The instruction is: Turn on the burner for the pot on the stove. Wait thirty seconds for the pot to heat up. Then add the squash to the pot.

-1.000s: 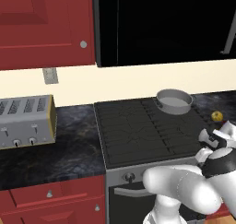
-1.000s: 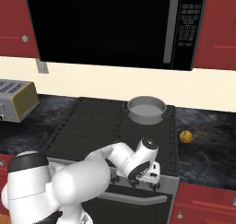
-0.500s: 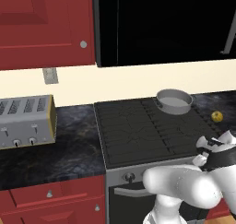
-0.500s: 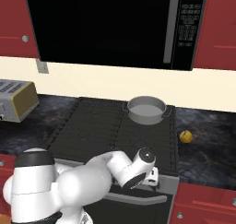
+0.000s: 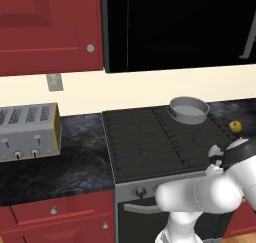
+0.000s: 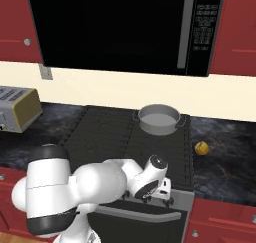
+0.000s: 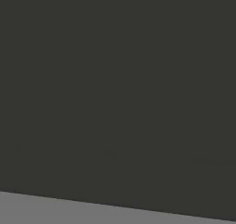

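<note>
The small grey pot [image 6: 159, 119] [image 5: 189, 109] sits on the back right burner of the black stove [image 6: 100, 132] [image 5: 145, 142]. On the dark counter just right of the stove lies the yellow squash [image 6: 201, 148] [image 5: 235, 126]. My gripper [image 6: 160, 201] hangs low against the stove's grey steel front near its right end, below the cooktop edge, fingers apart and holding nothing. A dark knob [image 5: 140, 191] shows on the front panel further left. The hand view is pressed close to a flat dark surface.
A silver toaster [image 5: 27, 132] [image 6: 17, 107] stands on the counter left of the stove. A black microwave [image 6: 115, 27] hangs above the cooktop, with red cabinets [image 5: 45, 27] beside it and red drawers [image 5: 60, 212] below the counter.
The hand has dipped a little at the stove's front panel and shifted slightly left. Pot and squash have not moved.
</note>
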